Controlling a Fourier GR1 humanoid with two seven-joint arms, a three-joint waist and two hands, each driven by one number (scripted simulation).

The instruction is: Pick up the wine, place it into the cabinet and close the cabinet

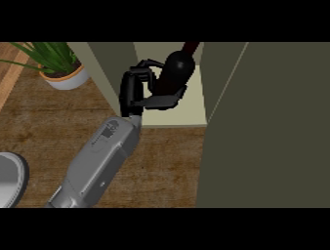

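Head view looks down at a brown counter (160, 166). Nearest, at the bottom left edge, is part of a round grey thing (1, 178); I cannot tell what it is. Next to it a grey arm (99, 166) comes up from the bottom edge and leans toward the cabinet. Only this one arm shows. It comes in on the left side, so I call it the left arm.

At the end of the arm is the left hand (135, 93). It is black. Its fingers (148, 66) curl round the wine (175, 73), and its thumb (162, 101) sits under the bottle's wide part. So the hand is grasping the wine.

The wine is a dark bottle. It tilts, with its thin neck pointing up and a bit to the right, away from the hand. The bottle is inside the open cabinet (178, 114), above its pale floor. I cannot tell if the bottle touches the floor.

The cabinet door (276, 127) is a big dark green panel on the right side. It stands open.

Farther back on the left is a plant (49, 56) with long green leaves in a white pot (67, 78). The pot stands on the counter, just beside the cabinet's left wall.
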